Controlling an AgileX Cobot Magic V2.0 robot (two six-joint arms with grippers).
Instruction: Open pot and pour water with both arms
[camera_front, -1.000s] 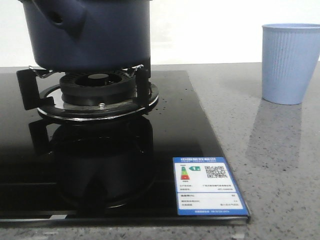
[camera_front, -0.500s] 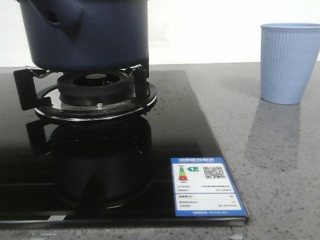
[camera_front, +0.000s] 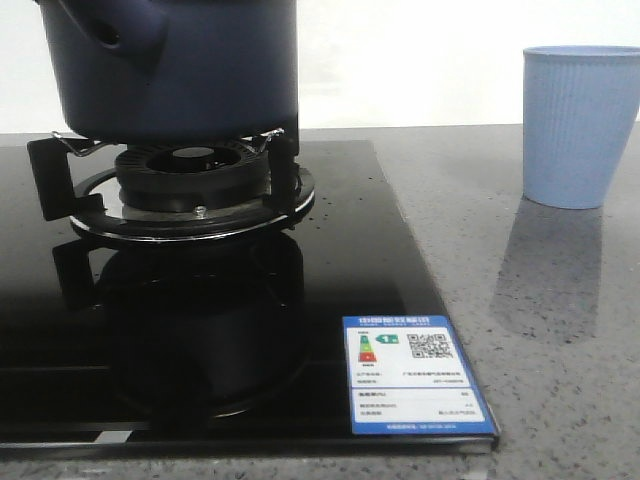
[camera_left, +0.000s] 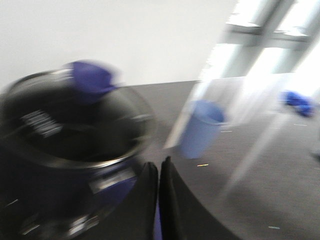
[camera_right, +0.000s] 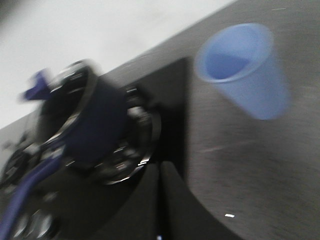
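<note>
The dark navy pot (camera_front: 180, 65) stands on the burner's metal supports, its stubby holed nub (camera_front: 115, 35) on the near left side. Its top is cut off in the front view. It also shows blurred in the left wrist view (camera_left: 65, 150), with a blue part (camera_left: 90, 77) at its far rim, and in the right wrist view (camera_right: 92, 120). My left gripper (camera_left: 159, 167) is shut and empty, above the counter just beside the pot. My right gripper (camera_right: 159, 169) is shut and empty, above the hob's edge near the burner. Neither gripper shows in the front view.
The gas burner (camera_front: 190, 175) sits on a black glass hob (camera_front: 380, 250) with a blue energy label (camera_front: 415, 375) at its near right corner. A pale blue ribbed cup (camera_front: 580, 125) stands on the grey counter to the right and also shows in the left wrist view (camera_left: 200, 127) and the right wrist view (camera_right: 245, 70).
The whole front picture shifts by a few pixels. The pot and the cup keep their places relative to the hob.
</note>
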